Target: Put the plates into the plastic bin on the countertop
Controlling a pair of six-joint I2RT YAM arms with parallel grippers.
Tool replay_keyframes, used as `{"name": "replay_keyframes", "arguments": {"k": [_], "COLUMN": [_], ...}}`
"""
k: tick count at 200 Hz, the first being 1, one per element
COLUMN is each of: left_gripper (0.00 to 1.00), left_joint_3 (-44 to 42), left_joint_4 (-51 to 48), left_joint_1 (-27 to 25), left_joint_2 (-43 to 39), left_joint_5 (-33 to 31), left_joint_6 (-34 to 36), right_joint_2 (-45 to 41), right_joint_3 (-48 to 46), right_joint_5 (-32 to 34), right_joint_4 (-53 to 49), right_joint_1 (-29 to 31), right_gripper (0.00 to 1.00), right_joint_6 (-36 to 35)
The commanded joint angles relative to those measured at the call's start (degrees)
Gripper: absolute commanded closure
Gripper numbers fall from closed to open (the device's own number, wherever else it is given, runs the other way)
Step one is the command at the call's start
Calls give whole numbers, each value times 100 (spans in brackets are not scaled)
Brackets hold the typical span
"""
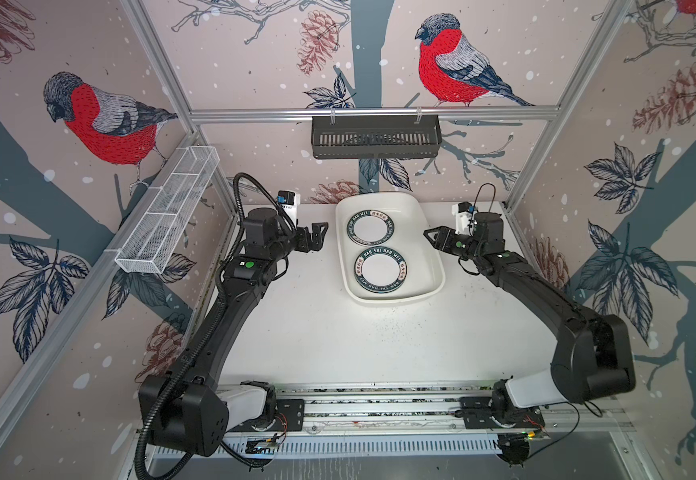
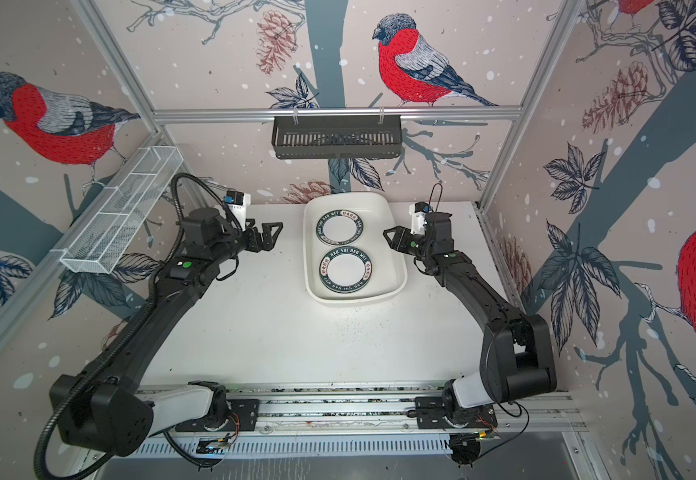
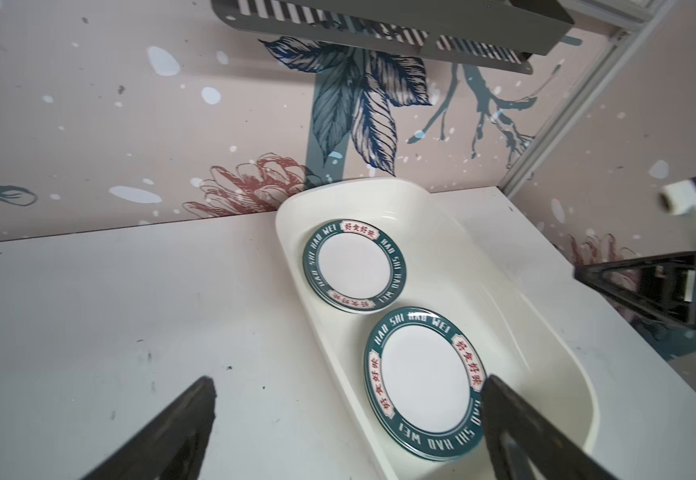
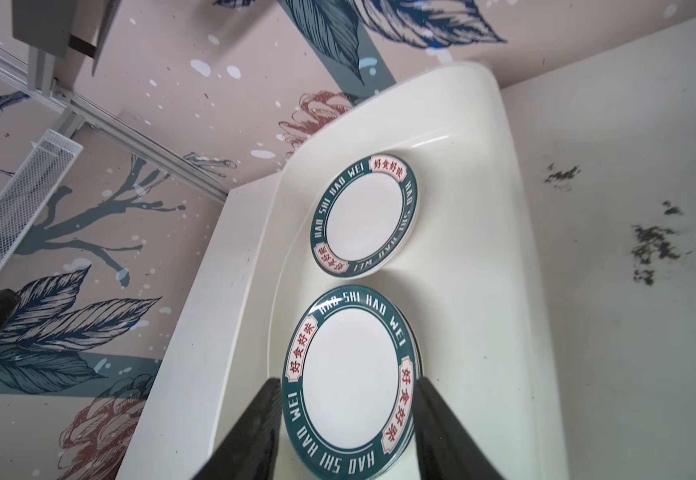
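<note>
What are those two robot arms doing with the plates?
They are putting plates into the plastic bin on the countertop. A far plate and a near plate, both teal-rimmed, lie flat inside it, with more rims showing under them. No plate lies out on the countertop. The left tool and the right tool hang open on either side of the bin, holding nothing.

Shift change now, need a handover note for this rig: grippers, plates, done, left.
Left gripper: open, empty, left of the plastic bin.
Right gripper: open, empty, by its right rim.
Plates: far plate and near plate lie flat in the bin; edges beneath suggest stacks, count unclear.
Done: no plate shows on the countertop.
Left: likely nothing; confirm the count, retract arms.
</note>
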Motion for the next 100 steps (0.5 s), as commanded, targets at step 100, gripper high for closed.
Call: {"name": "replay_keyframes", "arguments": {"k": [100], "left_gripper": [2], "left_joint_3": [-1815], "left_joint_4": [2615], "left_joint_1": [507], "left_joint_2": [48], "left_joint_5": [-2553], "left_joint_6": [-116], "right_joint_2": [-1058], "right_joint_3": [-1933], "right_joint_5": [1596], "right_joint_4": [2292], "right_joint_1": [-879], "right_gripper": [0], "right_joint_6": [-444]}}
